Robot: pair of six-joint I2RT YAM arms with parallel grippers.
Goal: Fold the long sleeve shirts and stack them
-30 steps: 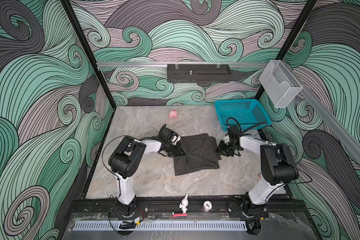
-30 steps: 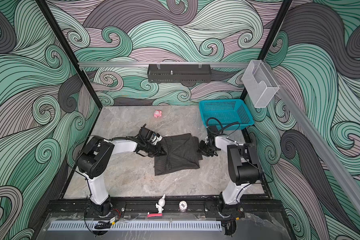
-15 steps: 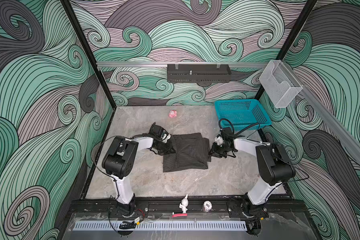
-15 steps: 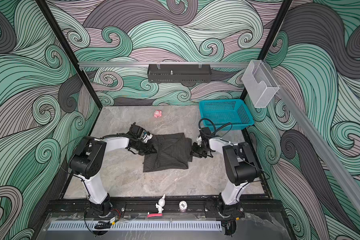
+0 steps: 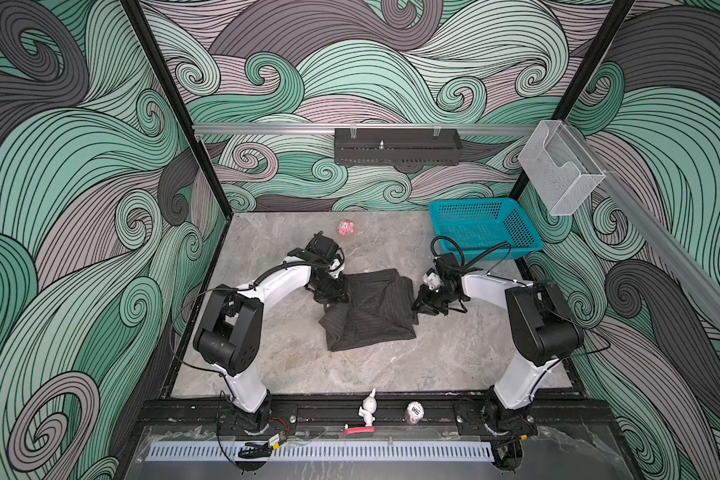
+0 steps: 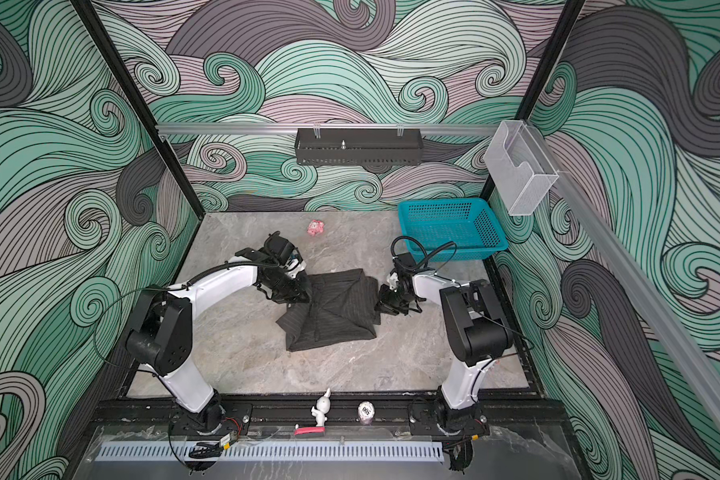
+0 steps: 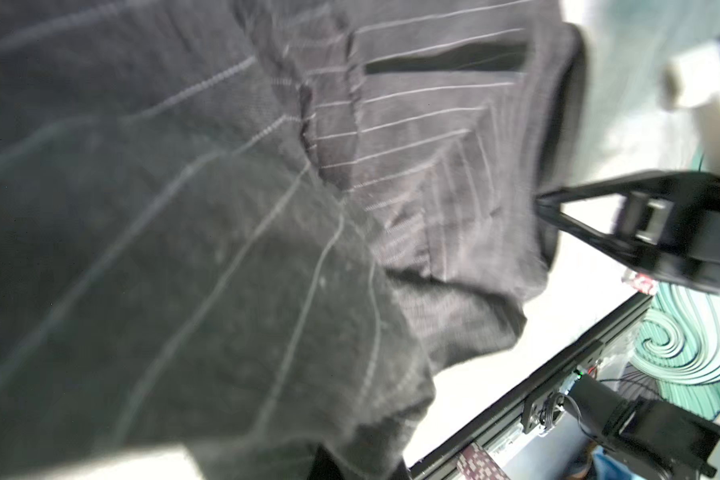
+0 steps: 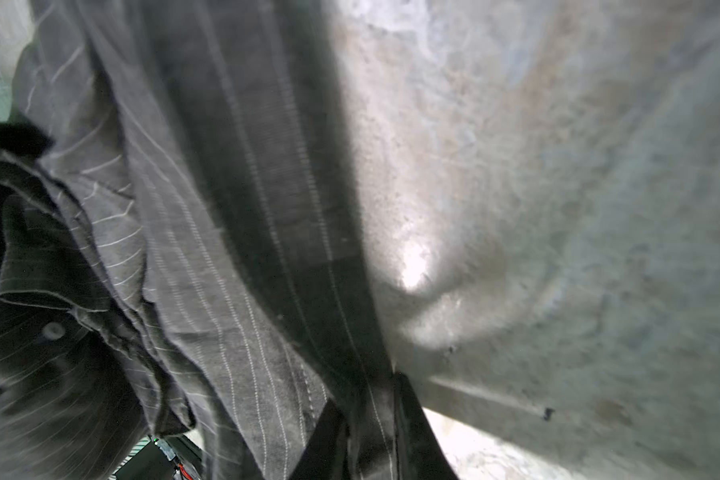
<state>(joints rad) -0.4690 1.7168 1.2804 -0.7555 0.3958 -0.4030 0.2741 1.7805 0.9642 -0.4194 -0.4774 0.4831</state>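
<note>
Shirt [image 5: 368, 309] first, since everything turns on it: the dark pinstriped garment lies as a rough folded packet in the middle of the table [image 5: 292, 365], with an arm at each side.

Start at the right gripper [image 5: 420, 305]. Its two dark fingers [image 8: 323, 449] are drawn together with a striped fold running up between them, so it is pinching the packet's right edge. The left wrist view shows that same gripper [image 7: 547, 203] narrowed to a point right at the cloth's border.

The left gripper [image 5: 334, 293] sits at the opposite edge with its jaws pressed together. Cloth fills its own camera so closely that I can't see the fingertips, but it looks to be nipping the fabric there rather than merely resting on it.

Two holds on opposite edges make sense to me. A limp packet like this would slump or fall open if lifted or dragged by one side alone, and a grip on each side would hold the layers flat against each other.

Just by the left hold a flap spills out toward the front, loose on the stone, so the fold isn't tidy yet.

Further out, the teal basket [image 5: 485, 226] stands in the far right corner, well apart from the shirt. No second shirt shows anywhere, so I'd judge stacking has not begun.
</note>
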